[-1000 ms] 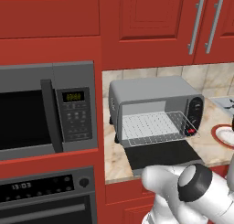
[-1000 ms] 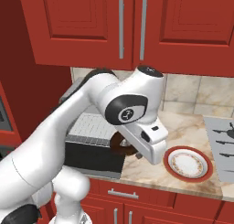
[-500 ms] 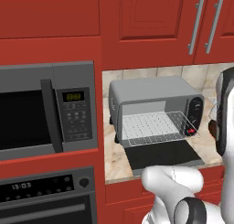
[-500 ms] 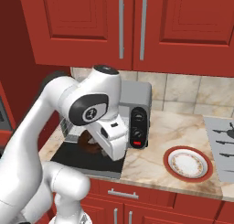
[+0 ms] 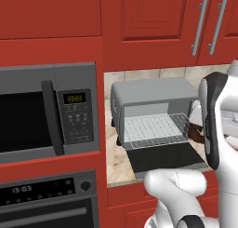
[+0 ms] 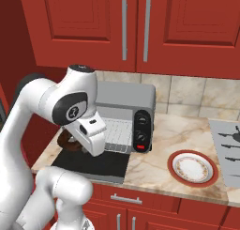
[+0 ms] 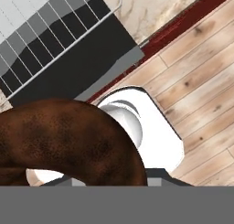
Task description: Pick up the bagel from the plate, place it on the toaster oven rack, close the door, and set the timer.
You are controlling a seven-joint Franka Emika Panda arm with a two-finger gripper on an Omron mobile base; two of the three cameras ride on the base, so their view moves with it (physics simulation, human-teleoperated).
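The white arm arches up from the base and bends forward and down, its wrist and hand lowered in front of the open toaster oven (image 6: 123, 102). In the right base view the hand hangs over the left part of the lowered door (image 6: 93, 164), with the end effector (image 6: 70, 141) pointing down and away under the white hand housing. In the left base view the forearm stands upright at the right edge, just right of the oven mouth.

The bagel (image 6: 67, 140) is gripped in the end effector: the hand view has its dark brown curve (image 7: 64, 143) pressed close against the camera, across the lower left, so the fingers are closed on it, and the fingertips themselves show at the bottom on either side of its ring. From the right base view the bagel sits under the hand, above the left end of the door and just in front of the toaster oven rack (image 6: 115, 135). From the left base view a dark brown sliver of it (image 5: 196, 131) shows at the right end of the rack (image 5: 153, 129), beside the forearm.

The rack lies flat inside the oven, bare. The door (image 5: 162, 156) lies folded down flat on the table (image 6: 161, 151). The plate (image 6: 191, 167), white with a red rim, sits on the table well to the right of the oven.
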